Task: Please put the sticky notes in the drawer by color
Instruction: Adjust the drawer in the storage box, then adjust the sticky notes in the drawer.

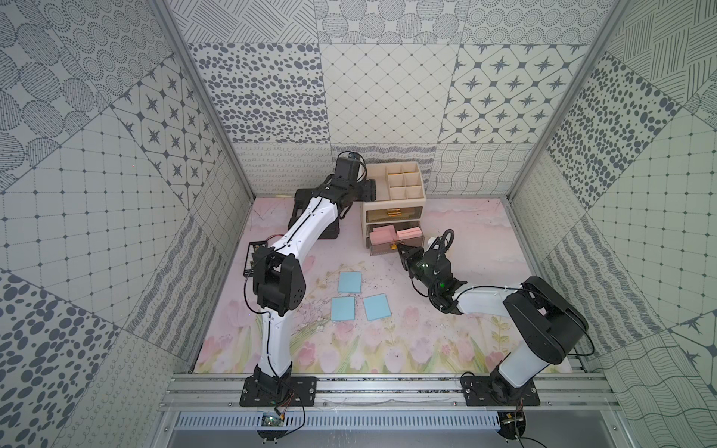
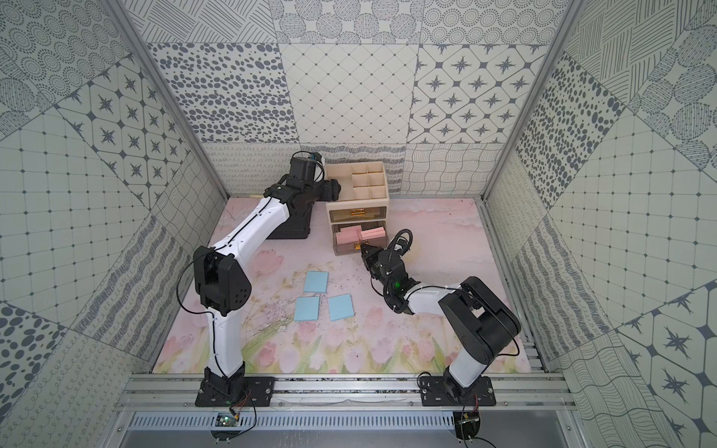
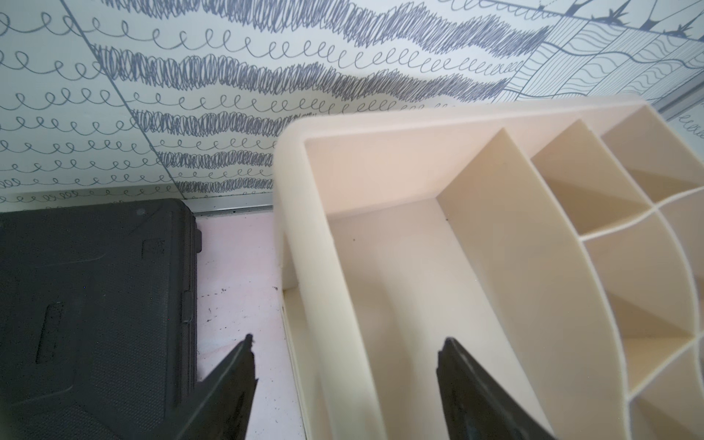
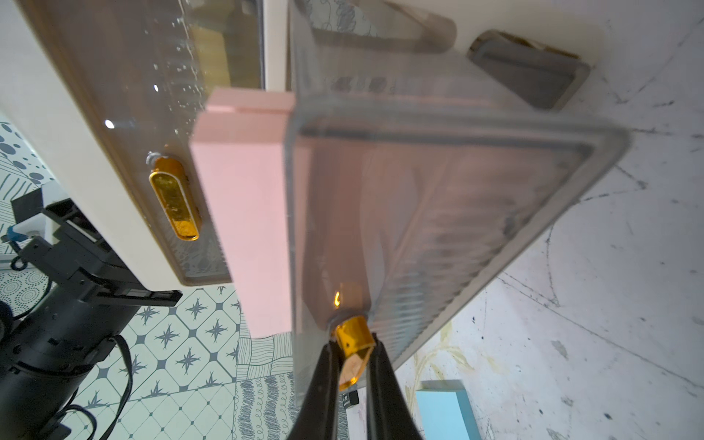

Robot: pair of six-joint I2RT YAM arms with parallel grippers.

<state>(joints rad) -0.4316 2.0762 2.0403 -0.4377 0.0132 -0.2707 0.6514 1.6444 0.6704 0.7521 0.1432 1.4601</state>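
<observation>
The step in hand looks like the end of the pink batch. The salmon-pink sticky notes (image 1: 382, 234) lie in the bottom drawer (image 1: 382, 251) of the cream cabinet (image 1: 394, 202), which is pulled out toward the robot. The right gripper (image 4: 353, 340) is pinched tight on that drawer's gold handle (image 4: 348, 328). The top drawer (image 1: 378, 212) is closed.

The left gripper (image 3: 349, 340) is spread wide and straddles the cabinet's left tray wall, with 1 finger outside it and 1 inside the long compartment. It seems to be steadying the cabinet, though I cannot tell if either finger touches the wall. Just beside it lies the black case (image 3: 95, 304).

The 3 light blue sticky notes (image 1: 349, 282) remain flat on the floral mat (image 1: 388, 349), close together and well apart from the cabinet. No yellow notes are in plain view.

The open drawer's long axis runs across the cabinet front. Its handle points toward the robot's base, and it slides toward and away from the back wall. The next move is probably a straight push along that line to close it. In the right wrist view the pink notes (image 4: 244, 198) rise above the drawer's rim, so they could catch on the frame above. After that, a drawer for the blue notes would need opening.
</observation>
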